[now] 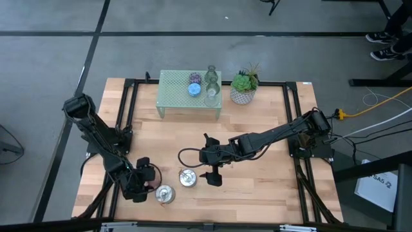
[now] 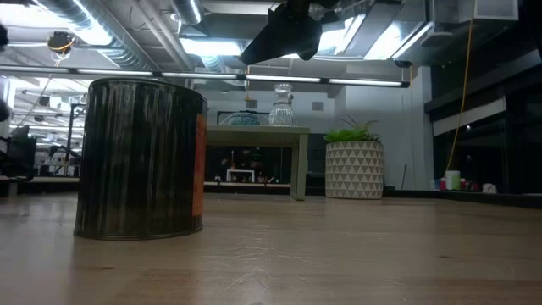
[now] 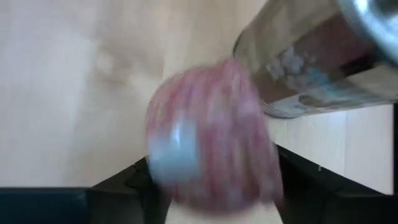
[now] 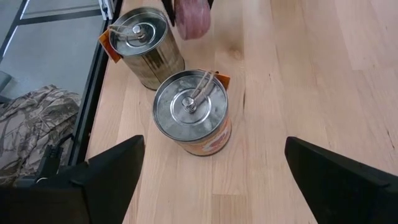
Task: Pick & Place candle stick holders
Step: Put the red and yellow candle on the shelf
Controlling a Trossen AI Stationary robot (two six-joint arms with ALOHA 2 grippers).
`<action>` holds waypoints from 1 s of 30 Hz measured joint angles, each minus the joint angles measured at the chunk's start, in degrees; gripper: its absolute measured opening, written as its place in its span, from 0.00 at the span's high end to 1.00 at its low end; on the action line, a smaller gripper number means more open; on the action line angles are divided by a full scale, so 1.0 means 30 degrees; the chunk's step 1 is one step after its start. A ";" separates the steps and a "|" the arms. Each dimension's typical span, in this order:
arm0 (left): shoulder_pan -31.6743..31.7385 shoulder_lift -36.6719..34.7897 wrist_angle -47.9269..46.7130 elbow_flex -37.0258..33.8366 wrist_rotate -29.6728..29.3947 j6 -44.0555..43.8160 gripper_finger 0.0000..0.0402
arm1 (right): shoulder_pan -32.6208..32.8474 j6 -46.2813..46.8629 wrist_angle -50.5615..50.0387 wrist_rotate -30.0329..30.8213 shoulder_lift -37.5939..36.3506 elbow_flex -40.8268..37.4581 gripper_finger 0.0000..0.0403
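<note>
Two shiny silver metal holders, shaped like lidded tins with orange labels, stand on the table near its front: one and one. My right gripper is open and empty just right of the first. My left gripper is at the front left, beside the second tin, shut on a pink holder. A blue holder, a purple one and clear glass ones stand on the mint-green mesh stand. My left gripper has the pink holder between its two fingers. The wrist view is blurred, so I cannot tell which part of it the fingers are on, nor whether it is clear of the table.
A green plant in a white pot stands right of the mesh stand at the back. The nearer silver tin fills the left of the low view. Bare wood lies at the table's middle and right.
</note>
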 joint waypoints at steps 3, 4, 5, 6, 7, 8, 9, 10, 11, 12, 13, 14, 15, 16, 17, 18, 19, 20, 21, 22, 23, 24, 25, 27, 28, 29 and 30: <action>-0.0005 -0.0995 -0.0544 0.0000 -0.0553 0.0008 0.51 | 0.0000 0.0000 -0.0007 0.0000 0.0000 0.0000 0.03; -0.0005 -0.1298 -0.0716 0.0000 -0.0565 0.0007 0.53 | 0.0000 0.0000 0.0000 0.0000 0.0000 0.0000 0.03; -0.0005 -0.1556 -0.0870 0.0000 -0.0598 0.0045 0.54 | 0.0000 0.0000 -0.0007 0.0000 0.0000 0.0000 0.03; -0.0005 -0.1743 -0.0914 0.0000 -0.0655 0.0141 0.55 | 0.0000 0.0000 -0.0007 -0.0006 0.0000 0.0000 0.03; -0.0005 -0.1895 -0.0907 0.0000 -0.0785 0.0150 0.55 | 0.0000 -0.0002 -0.0005 0.0000 0.0000 0.0000 0.03; -0.0012 -0.1974 -0.0910 0.0000 -0.0967 0.0153 0.55 | 0.0000 0.0000 -0.0004 -0.0004 0.0000 0.0000 0.03; -0.0002 -0.1986 -0.0910 0.0000 -0.1146 0.0153 0.54 | 0.0003 0.0000 0.0000 -0.0007 0.0000 0.0000 0.03; 0.0061 -0.1976 -0.0928 0.0000 -0.1264 0.0153 0.53 | 0.0000 0.0000 -0.0005 -0.0007 0.0000 0.0000 0.03; 0.0184 -0.1937 -0.0950 0.0000 -0.1313 0.0155 0.52 | 0.0000 0.0000 -0.0007 -0.0007 0.0000 0.0000 0.03; 0.0357 -0.1890 -0.0955 0.0000 -0.1346 0.0190 0.51 | 0.0001 0.0000 -0.0003 -0.0007 0.0000 0.0000 0.03; 0.0508 -0.1870 -0.1006 0.0000 -0.1359 0.0351 0.50 | 0.0000 0.0000 0.0000 -0.0007 0.0000 0.0000 0.03; 0.0659 -0.1870 -0.1016 0.0000 -0.1365 0.0571 0.51 | 0.0007 0.0000 -0.0007 -0.0007 0.0000 0.0000 0.03; 0.0799 -0.1890 -0.1009 0.0000 -0.1414 0.0837 0.52 | 0.0007 0.0000 -0.0007 -0.0007 0.0000 0.0000 0.03; 0.0957 -0.1964 -0.1105 0.0000 -0.1403 0.1011 0.54 | 0.0005 0.0000 -0.0007 -0.0007 0.0000 0.0000 0.03; 0.1111 -0.2103 -0.1302 0.0000 -0.1389 0.1161 0.56 | 0.0007 0.0000 -0.0007 -0.0007 0.0000 0.0000 0.03; 0.1274 -0.2301 -0.1661 0.0000 -0.1410 0.1202 0.56 | 0.0005 0.0000 -0.0007 -0.0013 0.0000 0.0000 0.03; 0.1432 -0.2530 -0.2136 0.0003 -0.1531 0.1163 0.56 | 0.0007 0.0000 -0.0007 -0.0015 0.0000 0.0000 0.03; 0.1592 -0.2828 -0.2675 0.0007 -0.1634 0.1061 0.56 | 0.0007 0.0000 -0.0007 -0.0015 0.0000 0.0000 0.03; 0.1736 -0.3180 -0.3228 0.0007 -0.1742 0.0967 0.56 | 0.0007 0.0000 -0.0015 -0.0015 0.0000 0.0000 0.03; 0.1884 -0.3601 -0.3694 0.0000 -0.1868 0.0800 0.56 | 0.0007 0.0000 -0.0007 -0.0015 0.0000 0.0000 0.03; 0.2044 -0.4073 -0.4145 0.0001 -0.2048 0.0633 0.56 | 0.0007 0.0000 -0.0007 -0.0015 0.0000 0.0000 0.03; 0.2194 -0.4598 -0.4595 0.0007 -0.2259 0.0502 0.56 | 0.0001 0.0000 -0.0007 -0.0015 0.0000 0.0000 0.03; 0.2368 -0.5100 -0.4963 0.0007 -0.2455 0.0413 0.56 | 0.0007 0.0000 -0.0007 -0.0015 0.0000 0.0000 0.03; 0.2752 -0.6180 -0.5409 0.0007 -0.3019 0.0353 0.56 | 0.0006 0.0000 -0.0007 -0.0015 0.0000 0.0000 0.03; 0.2955 -0.6726 -0.5506 0.0007 -0.3344 0.0383 0.56 | 0.0007 0.0000 -0.0007 -0.0015 0.0000 0.0000 0.03; 0.3179 -0.7278 -0.5533 0.0007 -0.3649 0.0482 0.56 | 0.0007 0.0000 0.0000 -0.0015 0.0000 0.0000 0.03; 0.3409 -0.7811 -0.5520 0.0007 -0.4001 0.0540 0.56 | 0.0001 0.0000 -0.0006 -0.0015 0.0000 0.0000 0.03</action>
